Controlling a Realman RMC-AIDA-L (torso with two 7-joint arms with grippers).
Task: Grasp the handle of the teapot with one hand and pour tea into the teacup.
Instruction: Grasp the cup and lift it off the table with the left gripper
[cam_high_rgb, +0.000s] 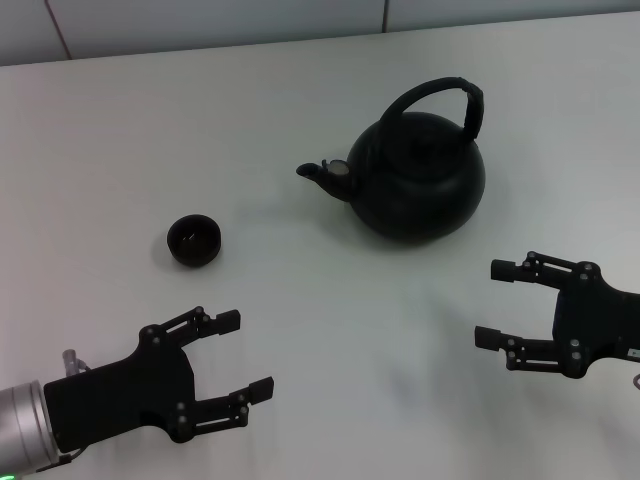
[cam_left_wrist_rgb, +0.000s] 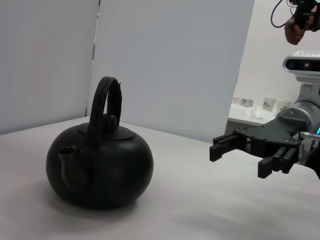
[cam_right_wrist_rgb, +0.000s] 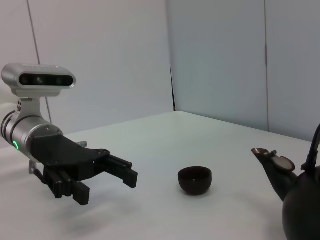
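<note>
The round matte-black teapot (cam_high_rgb: 420, 180) stands upright on the white table, right of centre, its spout (cam_high_rgb: 320, 172) pointing left. Its arched handle (cam_high_rgb: 455, 98) rises over the lid. The small black teacup (cam_high_rgb: 194, 242) sits left of the teapot, well apart from it. My left gripper (cam_high_rgb: 236, 355) hovers open near the front left, below the teacup. My right gripper (cam_high_rgb: 492, 305) is open at the front right, below the teapot. Neither holds anything. In the left wrist view the teapot (cam_left_wrist_rgb: 100, 167) shows with the right gripper (cam_left_wrist_rgb: 240, 157) beyond it. The right wrist view shows the teacup (cam_right_wrist_rgb: 195, 180) and the left gripper (cam_right_wrist_rgb: 107, 182).
The white table (cam_high_rgb: 300, 90) runs back to a pale wall. Grey partition panels (cam_left_wrist_rgb: 170, 65) stand behind the table. Some cups (cam_left_wrist_rgb: 268, 103) sit on a far counter off the table.
</note>
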